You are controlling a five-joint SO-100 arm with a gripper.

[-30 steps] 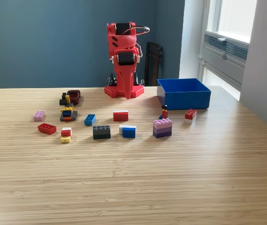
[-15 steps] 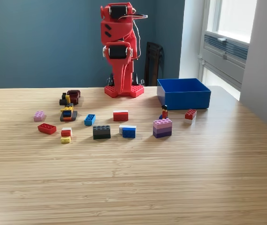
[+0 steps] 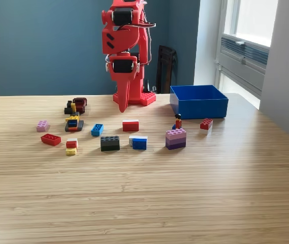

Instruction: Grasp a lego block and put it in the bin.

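Open table (image 3: pixel 149 193) in front, scattered lego blocks (image 3: pixel 109 143) mid-table

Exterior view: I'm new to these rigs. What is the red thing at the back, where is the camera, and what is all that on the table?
The camera stands off the arm, facing it across a wooden table. The red thing is a small robot arm; its gripper points down at the table and holds nothing, though I cannot tell whether it is open. Scattered in front lie lego blocks, among them a dark grey block, a red-and-white block and a purple stack. The blue open box on the view's right is the bin; no blocks show inside it.
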